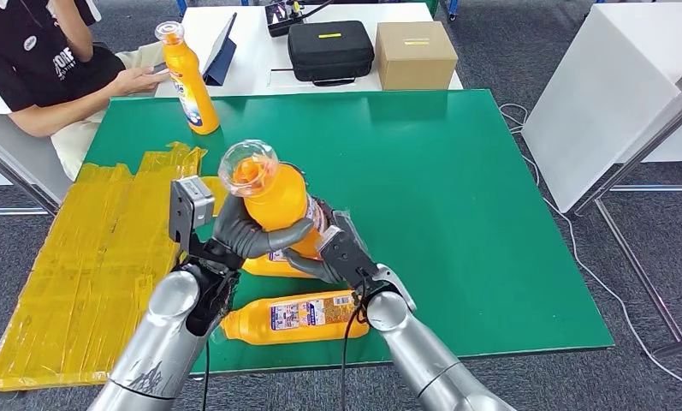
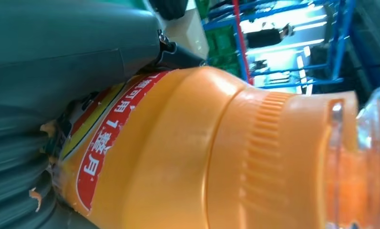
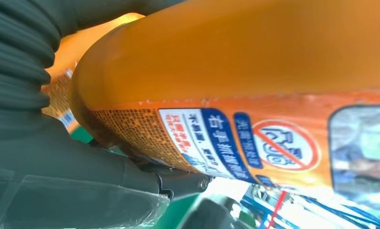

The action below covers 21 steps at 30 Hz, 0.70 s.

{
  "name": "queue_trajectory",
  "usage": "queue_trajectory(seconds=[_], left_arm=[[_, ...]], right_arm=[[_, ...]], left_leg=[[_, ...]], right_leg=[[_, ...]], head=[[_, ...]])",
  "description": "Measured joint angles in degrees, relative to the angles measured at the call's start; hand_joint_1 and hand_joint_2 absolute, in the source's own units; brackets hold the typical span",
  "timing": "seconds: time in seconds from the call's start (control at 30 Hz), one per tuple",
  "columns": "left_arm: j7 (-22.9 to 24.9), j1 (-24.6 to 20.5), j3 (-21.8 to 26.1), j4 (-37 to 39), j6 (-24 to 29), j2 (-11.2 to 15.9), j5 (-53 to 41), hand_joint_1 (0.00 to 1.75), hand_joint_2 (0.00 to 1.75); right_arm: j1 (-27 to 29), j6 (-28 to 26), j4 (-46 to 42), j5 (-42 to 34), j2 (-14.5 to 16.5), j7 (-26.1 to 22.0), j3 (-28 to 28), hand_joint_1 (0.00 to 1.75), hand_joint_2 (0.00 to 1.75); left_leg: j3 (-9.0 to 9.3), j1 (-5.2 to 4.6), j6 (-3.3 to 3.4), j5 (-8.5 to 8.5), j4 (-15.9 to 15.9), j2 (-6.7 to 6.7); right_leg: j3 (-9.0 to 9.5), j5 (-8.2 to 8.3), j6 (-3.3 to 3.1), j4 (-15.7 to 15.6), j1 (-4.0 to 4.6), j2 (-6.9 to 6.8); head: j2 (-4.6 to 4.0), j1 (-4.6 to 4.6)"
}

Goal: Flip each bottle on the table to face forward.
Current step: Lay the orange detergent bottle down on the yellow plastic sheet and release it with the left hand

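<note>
Both hands are gripping one orange bottle (image 1: pixel 273 193) over the near part of the green table (image 1: pixel 457 197); the left hand (image 1: pixel 243 233) is wrapping its dark fingers and grey thumb around the bottle's middle, and the right hand (image 1: pixel 341 257) is closing on the lower body from the other side, so neither is open. The bottle is tilting, its clear domed cap (image 1: pixel 248 167) leaning toward the robot and to the left, with an orange ribbed collar showing beneath the dome in the left wrist view; a red band with white characters (image 2: pixel 112 138) is running along the body there. In the right wrist view the bottle's side is showing a white and blue printed label (image 3: pixel 211 143) with a red prohibition circle (the small print is too fine to read).

A second orange bottle (image 1: pixel 294 318) is lying on its side at the table's near edge, just below the two hands, its label facing up; part of a third orange bottle (image 1: pixel 273 267) is peeking out under the held one, lying flat, mostly hidden. A fourth bottle (image 1: pixel 189 79) is standing upright at the far left corner of the table, well apart from the others, its clear cap on top.

A person (image 1: pixel 50 73) in a dark shirt is sitting beside that far corner; yellow sheeting (image 1: pixel 89 257) is lying on the table along its left side; behind the green table, a white table (image 1: pixel 252 51) is carrying a black case (image 1: pixel 330 51) and a cardboard box (image 1: pixel 415 55) side by side.
</note>
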Motion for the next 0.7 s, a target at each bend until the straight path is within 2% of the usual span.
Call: queue_trajectory(seconds=[0.03,0.27,0.4,0.57,0.7], left_arm=[[-0.39,0.18,0.19,-0.52,0.73,0.16,-0.55,1.75,1.75],[-1.88,2.28,3.71,-4.49,5.56,2.36,-6.33,1.75,1.75],[-2.36,2.86,6.38,-6.64,15.12,3.95,-20.38,1.75,1.75],[-1.38,2.30,13.31,-8.27,19.98,7.06,-31.07,1.75,1.75],[0.82,1.85,16.95,-8.09,25.23,10.17,-47.82,1.75,1.75]], right_arm=[[0.52,-0.27,-1.60,0.68,-0.39,0.11,-0.03,0.05,1.75],[4.39,-1.65,-12.58,3.74,-2.92,0.51,-1.32,0.00,1.75],[6.53,-4.15,-18.25,7.39,-4.57,0.84,-2.29,0.00,1.75],[9.03,-8.35,-25.29,12.69,-7.29,2.04,-4.61,0.00,1.75],[11.43,-11.11,-29.87,16.48,-8.70,2.81,-6.88,0.00,1.75]], left_leg=[[0.00,0.00,0.00,0.00,0.00,0.00],[0.00,0.05,-0.01,-0.01,0.00,0.03],[0.00,0.07,-0.01,0.00,-0.01,0.05],[0.01,0.07,-0.01,0.00,-0.01,0.05],[0.01,0.07,-0.01,0.00,-0.01,0.05]], right_leg=[[0.00,0.00,0.00,0.00,0.00,0.00],[-0.05,0.00,0.00,-0.01,0.01,0.01],[-0.03,0.00,-0.01,0.00,0.03,0.01],[-0.04,0.00,-0.01,0.00,0.02,0.02],[-0.04,0.00,-0.01,0.00,0.03,0.02]], head=[[-0.01,0.00],[-0.01,0.00],[0.00,0.00],[0.01,0.00],[0.00,0.01]])
